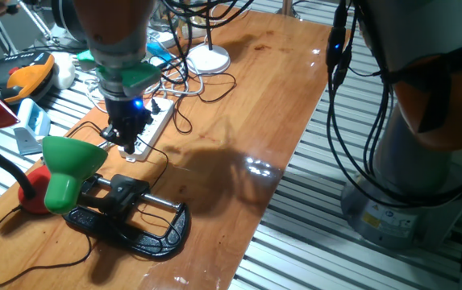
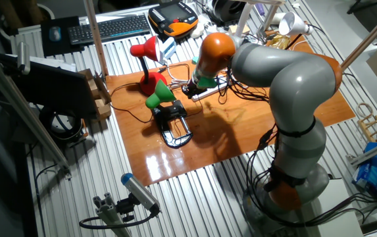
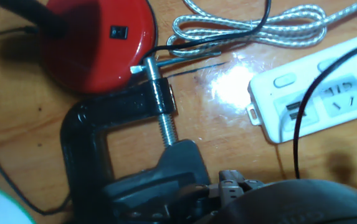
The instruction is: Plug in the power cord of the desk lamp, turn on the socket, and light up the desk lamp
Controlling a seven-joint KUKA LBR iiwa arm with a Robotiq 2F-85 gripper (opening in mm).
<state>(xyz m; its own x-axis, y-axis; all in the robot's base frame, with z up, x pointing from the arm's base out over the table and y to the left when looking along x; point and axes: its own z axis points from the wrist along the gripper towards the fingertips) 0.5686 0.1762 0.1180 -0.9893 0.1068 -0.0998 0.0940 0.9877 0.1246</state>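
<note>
Where it clamps, desk lamp shows a green cone shade.

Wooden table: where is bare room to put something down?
The wooden table is bare from the black clamp base and white power strip across to its near long edge. It is crowded around the green desk lamp, red lamp and gripper.
</note>
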